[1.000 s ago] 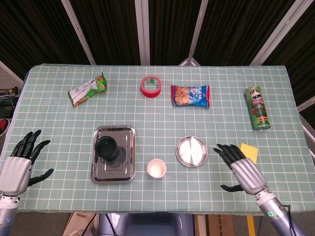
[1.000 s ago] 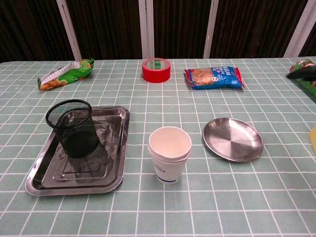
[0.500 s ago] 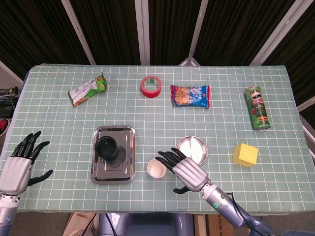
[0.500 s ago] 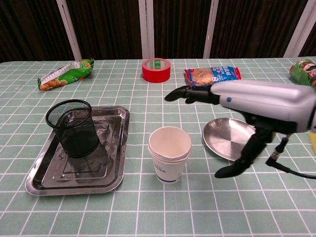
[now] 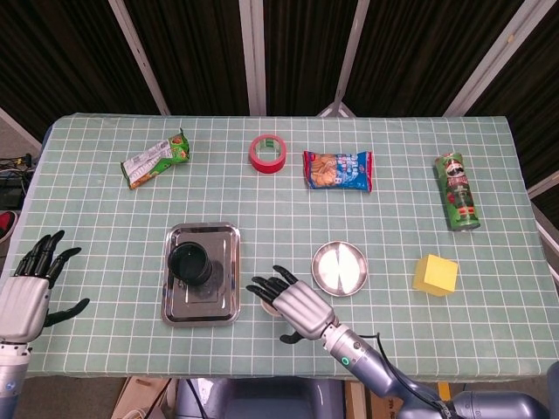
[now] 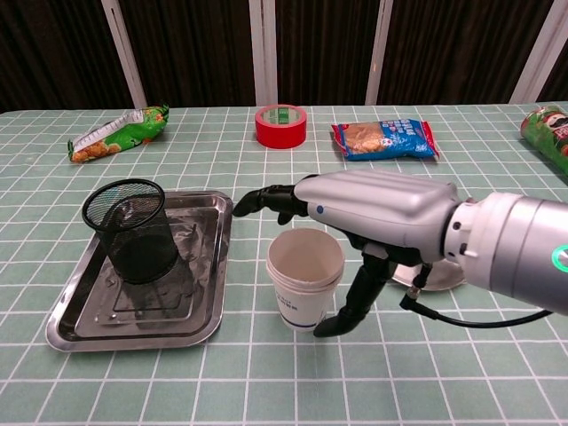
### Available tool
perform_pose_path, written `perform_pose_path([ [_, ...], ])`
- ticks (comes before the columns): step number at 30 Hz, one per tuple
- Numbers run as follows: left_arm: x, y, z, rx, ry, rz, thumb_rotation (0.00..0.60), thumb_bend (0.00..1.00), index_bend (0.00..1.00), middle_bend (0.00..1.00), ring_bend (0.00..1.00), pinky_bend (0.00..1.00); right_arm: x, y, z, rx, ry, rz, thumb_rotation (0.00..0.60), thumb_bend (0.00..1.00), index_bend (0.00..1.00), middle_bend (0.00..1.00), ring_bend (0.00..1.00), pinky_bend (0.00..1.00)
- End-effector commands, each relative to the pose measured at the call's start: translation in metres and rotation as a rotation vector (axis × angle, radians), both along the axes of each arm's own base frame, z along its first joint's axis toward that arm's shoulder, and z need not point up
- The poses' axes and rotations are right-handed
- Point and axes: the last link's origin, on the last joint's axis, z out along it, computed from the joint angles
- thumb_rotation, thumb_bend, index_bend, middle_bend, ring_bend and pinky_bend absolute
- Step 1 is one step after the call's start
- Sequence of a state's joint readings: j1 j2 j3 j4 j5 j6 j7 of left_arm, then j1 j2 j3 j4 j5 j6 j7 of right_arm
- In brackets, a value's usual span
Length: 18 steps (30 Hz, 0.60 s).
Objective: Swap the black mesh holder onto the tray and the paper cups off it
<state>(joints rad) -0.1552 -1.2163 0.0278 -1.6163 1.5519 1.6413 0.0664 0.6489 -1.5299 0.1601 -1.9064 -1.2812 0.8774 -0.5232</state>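
Right robot hand (image 6: 373, 213) has swung over upright paper cups (image 6: 304, 277).

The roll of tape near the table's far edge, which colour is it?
Red roll of tape, with a greenish inner core; the chest view shows it best.

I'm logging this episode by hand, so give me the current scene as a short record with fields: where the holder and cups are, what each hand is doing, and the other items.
holder: black mesh holder stands upright on the tray
cups: paper cups, stacked, on the table beside the tray
right hand: right hand over the cups, fingers spread, no grip visible
left hand: left hand at the table's left edge, holding nothing
other items: round steel plate, red tape roll, yellow block
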Motion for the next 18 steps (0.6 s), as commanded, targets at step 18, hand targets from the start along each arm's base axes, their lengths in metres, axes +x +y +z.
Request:
perform_pose_path([
  [18,-0.002,-0.001,0.002,0.010,-0.016,0.016,0.600,0.00,0.22,0.00,0.00,0.15,-0.006,-0.020,-0.008,-0.059,0.040,-0.024,0.600,0.01,0.24,0.30,0.39,0.15],
])
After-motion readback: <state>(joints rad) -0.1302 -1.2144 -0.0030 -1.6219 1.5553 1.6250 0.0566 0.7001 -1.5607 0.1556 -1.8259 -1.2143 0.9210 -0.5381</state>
